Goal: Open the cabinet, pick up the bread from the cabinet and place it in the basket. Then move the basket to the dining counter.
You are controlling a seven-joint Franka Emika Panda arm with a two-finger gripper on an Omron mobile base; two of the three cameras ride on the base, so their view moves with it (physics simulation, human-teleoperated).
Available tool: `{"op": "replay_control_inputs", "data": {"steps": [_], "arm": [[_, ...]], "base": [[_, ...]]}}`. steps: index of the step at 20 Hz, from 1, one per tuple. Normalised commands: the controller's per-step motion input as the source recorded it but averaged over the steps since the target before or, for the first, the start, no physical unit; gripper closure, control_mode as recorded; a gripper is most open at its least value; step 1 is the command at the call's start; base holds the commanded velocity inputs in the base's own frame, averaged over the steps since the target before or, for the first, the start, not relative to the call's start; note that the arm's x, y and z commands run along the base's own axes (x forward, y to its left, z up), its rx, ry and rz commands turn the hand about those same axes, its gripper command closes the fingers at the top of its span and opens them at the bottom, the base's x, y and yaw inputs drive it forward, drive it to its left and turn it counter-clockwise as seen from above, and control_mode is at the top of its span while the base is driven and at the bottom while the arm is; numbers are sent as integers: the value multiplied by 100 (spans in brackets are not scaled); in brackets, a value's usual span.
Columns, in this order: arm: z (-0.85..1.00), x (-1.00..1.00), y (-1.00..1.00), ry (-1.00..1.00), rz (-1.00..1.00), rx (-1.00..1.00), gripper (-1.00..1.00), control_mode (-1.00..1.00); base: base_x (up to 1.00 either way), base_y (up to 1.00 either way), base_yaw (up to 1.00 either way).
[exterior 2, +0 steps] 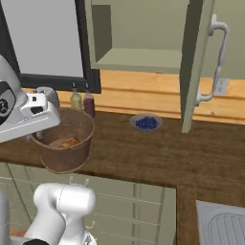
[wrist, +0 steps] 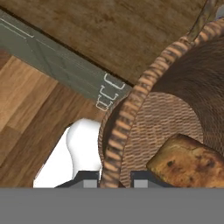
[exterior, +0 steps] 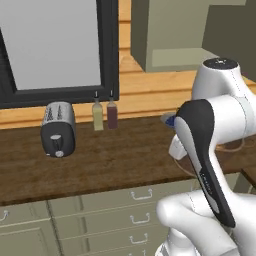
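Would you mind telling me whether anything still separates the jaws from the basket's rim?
Nothing visible does. In the hand view the gripper sits astride the rim of the basket, one jaw inside and one outside, shut on it. The bread lies inside, clear of the rim.

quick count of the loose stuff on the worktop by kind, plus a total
toaster: 1
bottles: 2, one pale, one dark red
bowl of blue berries: 1
basket: 1
bread, lying in the basket: 1
total: 6
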Motion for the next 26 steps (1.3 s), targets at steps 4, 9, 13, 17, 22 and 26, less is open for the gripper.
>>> {"op": "replay_control_inputs", "data": {"steps": [4,9,13,17,22,26], "arm": [[0,0,0,0,0,0,100,100],[0,0,0,0,0,0,100,100],[0,0,0,0,0,0,100,100],[0,0,0,0,0,0,100,100],[0,0,0,0,0,0,100,100],[0,0,0,0,0,0,100,100]], "base": [[-48,83,9],[-16,98,54],[-6,79,89],[-4,44,100],[-4,47,100],[-3,46,100]]}}
